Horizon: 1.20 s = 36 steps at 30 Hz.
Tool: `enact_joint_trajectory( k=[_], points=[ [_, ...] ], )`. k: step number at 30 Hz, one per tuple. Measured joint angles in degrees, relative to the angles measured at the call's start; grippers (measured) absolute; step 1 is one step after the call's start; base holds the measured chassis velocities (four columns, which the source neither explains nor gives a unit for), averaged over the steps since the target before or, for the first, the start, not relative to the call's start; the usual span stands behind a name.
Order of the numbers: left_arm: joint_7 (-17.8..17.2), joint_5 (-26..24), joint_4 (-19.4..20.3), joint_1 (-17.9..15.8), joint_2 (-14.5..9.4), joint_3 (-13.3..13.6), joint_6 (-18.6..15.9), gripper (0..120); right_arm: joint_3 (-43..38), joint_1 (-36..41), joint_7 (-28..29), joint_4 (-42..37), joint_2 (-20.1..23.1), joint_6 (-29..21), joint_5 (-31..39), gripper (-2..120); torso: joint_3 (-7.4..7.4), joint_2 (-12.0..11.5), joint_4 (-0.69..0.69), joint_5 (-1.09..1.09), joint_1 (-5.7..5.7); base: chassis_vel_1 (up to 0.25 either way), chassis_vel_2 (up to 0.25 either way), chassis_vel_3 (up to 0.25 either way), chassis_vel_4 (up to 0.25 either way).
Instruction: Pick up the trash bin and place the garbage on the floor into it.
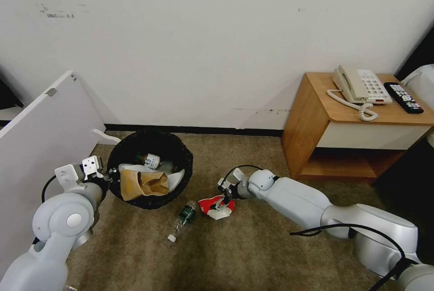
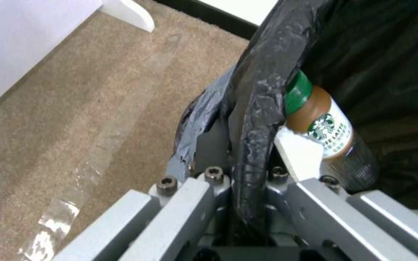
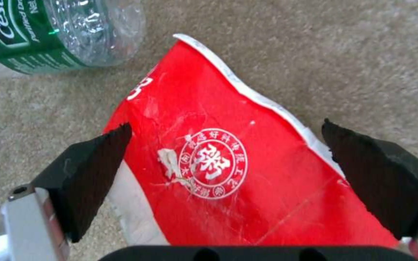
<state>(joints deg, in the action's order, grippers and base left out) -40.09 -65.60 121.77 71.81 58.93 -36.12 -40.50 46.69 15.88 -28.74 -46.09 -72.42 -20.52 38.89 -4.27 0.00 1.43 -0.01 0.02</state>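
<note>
The trash bin (image 1: 178,150), lined with a black bag, stands upright with its mouth facing up, and my left gripper (image 1: 108,176) is shut on its rim (image 2: 259,90). Inside lie a brown paper bag (image 1: 144,183), a coffee bottle (image 2: 327,127) and white scraps. On the carpet floor (image 1: 253,255) a clear green-labelled bottle (image 1: 183,217) lies beside a crushed red-and-white cup (image 1: 216,206). My right gripper (image 3: 233,170) is open low over the red cup (image 3: 209,145), one black pad (image 3: 93,174) on either side of it.
A wooden nightstand (image 1: 312,123) with a phone (image 1: 359,85) and a remote (image 1: 403,97) stands at the right. A white panel (image 1: 40,137) leans at the left, with a flat white piece (image 1: 106,136) by the wall. Clear film (image 2: 56,217) lies on the carpet.
</note>
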Motion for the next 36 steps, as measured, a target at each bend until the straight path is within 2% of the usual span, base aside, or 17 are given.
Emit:
enact_joint_trajectory(
  k=[26,36],
  points=[
    [0.9,0.3,-0.7,-0.1,0.1,-0.8,0.1,1,2.4,1.4,2.3,-3.9,0.1,-1.5,1.9,100,0.0,0.0,0.0,0.01,0.0,0.0,0.0,0.0,0.0],
    [2.0,0.9,-1.6,-0.7,-0.1,-1.0,0.3,1,5.7,-1.9,4.7,-10.0,2.8,-3.0,5.5,100,0.0,0.0,0.0,0.01,0.0,0.0,0.0,0.0,0.0]
  ],
)
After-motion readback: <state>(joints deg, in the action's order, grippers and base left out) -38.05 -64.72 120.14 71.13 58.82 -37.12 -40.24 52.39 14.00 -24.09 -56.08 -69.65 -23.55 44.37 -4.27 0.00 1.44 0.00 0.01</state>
